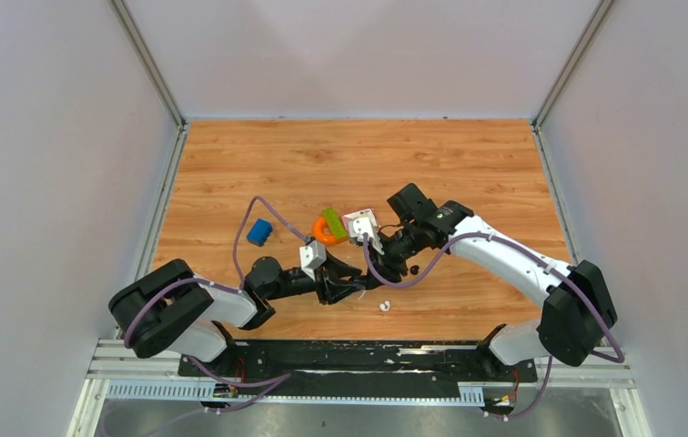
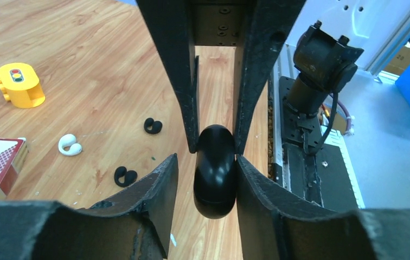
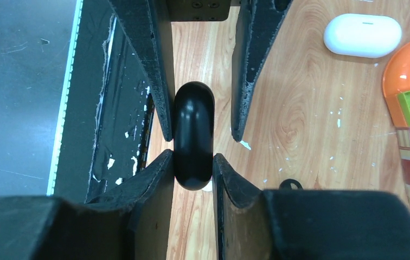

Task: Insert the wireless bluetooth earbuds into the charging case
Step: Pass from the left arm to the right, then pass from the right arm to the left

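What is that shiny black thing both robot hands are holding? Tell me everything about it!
It is the black charging case: a smooth, glossy, pill-shaped shell that looks like plastic. It is shut, with a faint seam near one end. It sits between both grippers at once, near the front edge of the wooden table. The right gripper pinches it with both fingers. The left gripper stands looser around it, with a gap on one side.
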